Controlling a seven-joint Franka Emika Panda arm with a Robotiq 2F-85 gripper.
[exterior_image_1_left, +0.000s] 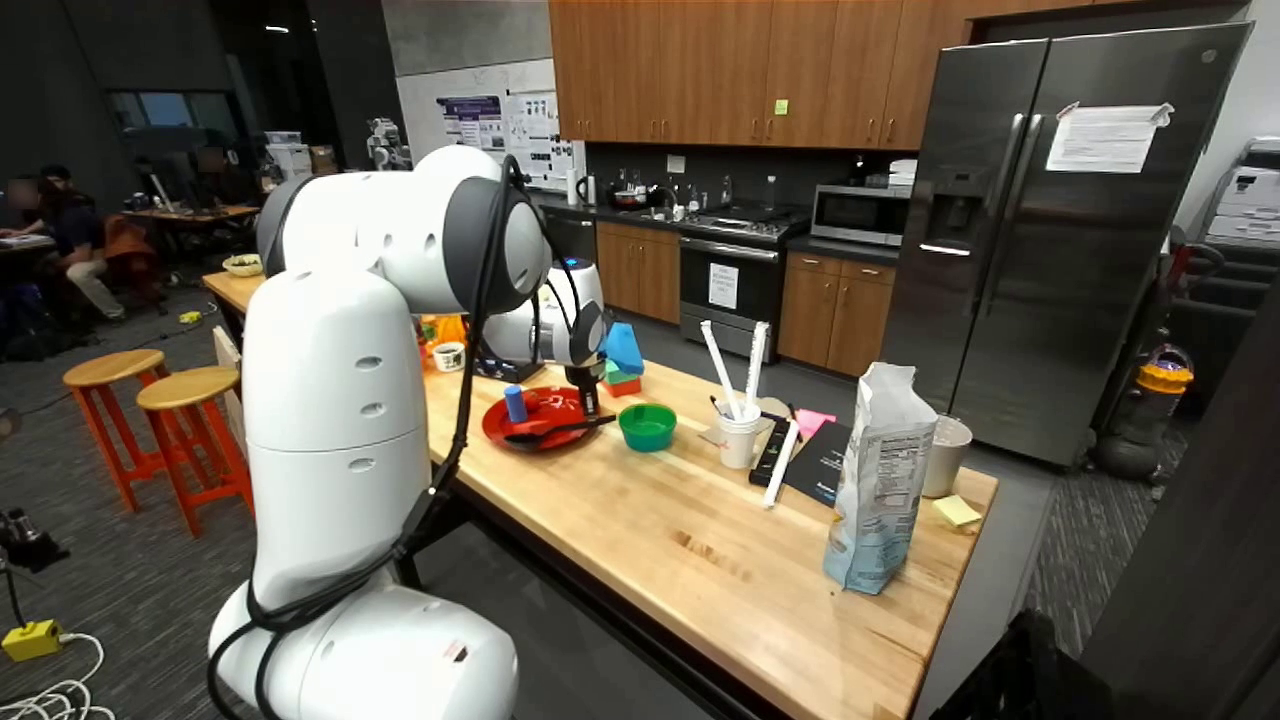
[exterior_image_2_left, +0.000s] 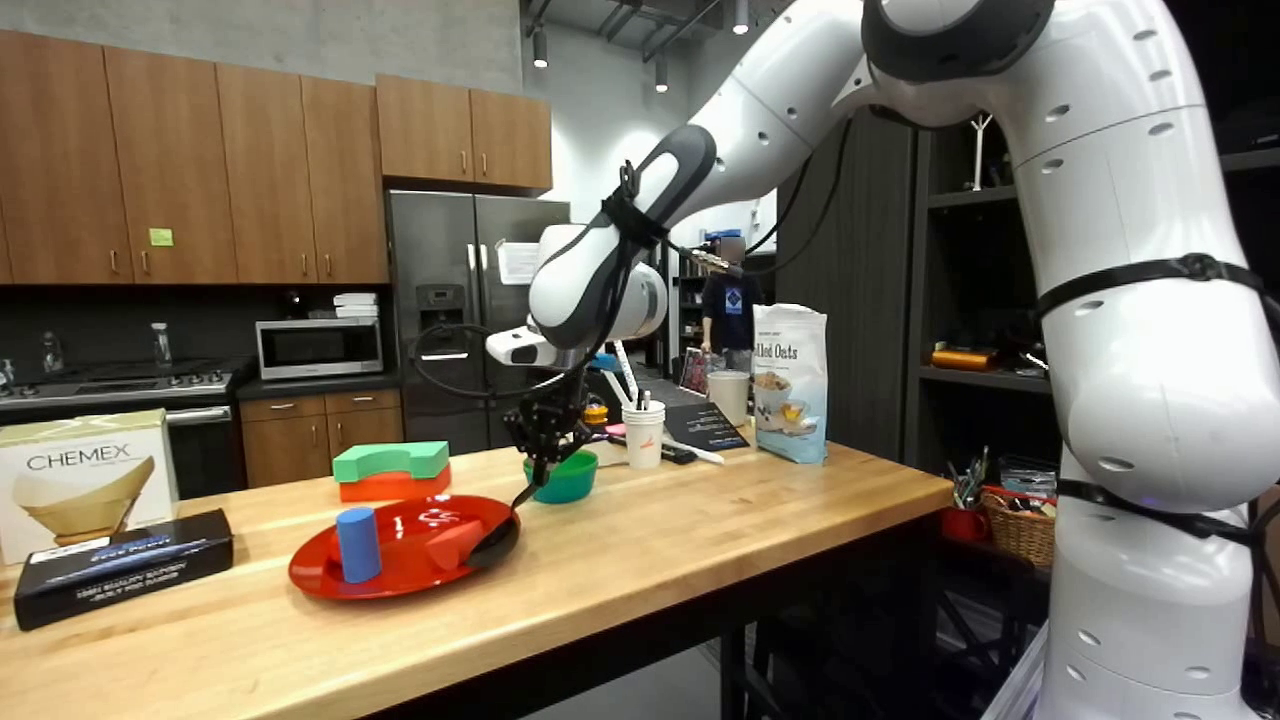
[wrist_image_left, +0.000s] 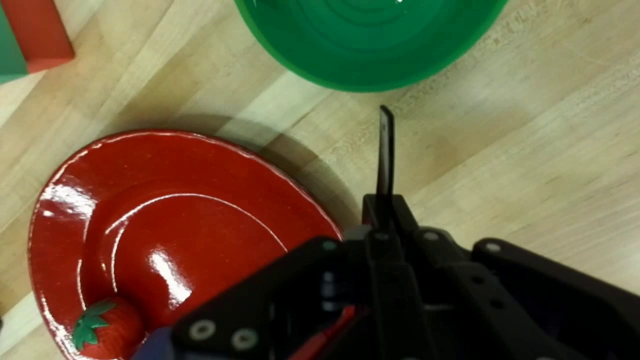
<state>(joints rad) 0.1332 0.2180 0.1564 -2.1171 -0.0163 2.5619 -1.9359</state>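
Note:
My gripper (wrist_image_left: 384, 202) is shut on the thin black handle (wrist_image_left: 386, 150) of a utensil, whose tip sticks out beyond the fingers toward the green bowl (wrist_image_left: 370, 55). In an exterior view, the utensil's dark flat head (exterior_image_2_left: 493, 545) is at the near rim of the glossy red plate (exterior_image_2_left: 405, 540), beside a red block (exterior_image_2_left: 455, 543). A blue cylinder (exterior_image_2_left: 358, 545) stands upright on that plate. The wrist view shows a toy strawberry (wrist_image_left: 112, 327) at the plate's lower left; my gripper hides the plate's right part there. The bowl stands just past the fingers, apart from them.
Stacked green (exterior_image_2_left: 390, 460) and red (exterior_image_2_left: 395, 487) blocks sit behind the plate. Farther along the table are a cup of straws and pens (exterior_image_1_left: 738, 440), a tall oats bag (exterior_image_1_left: 878, 490) and a whitish cup (exterior_image_1_left: 945, 455). A Chemex box (exterior_image_2_left: 85, 480) and black box (exterior_image_2_left: 125, 565) stand at the opposite end.

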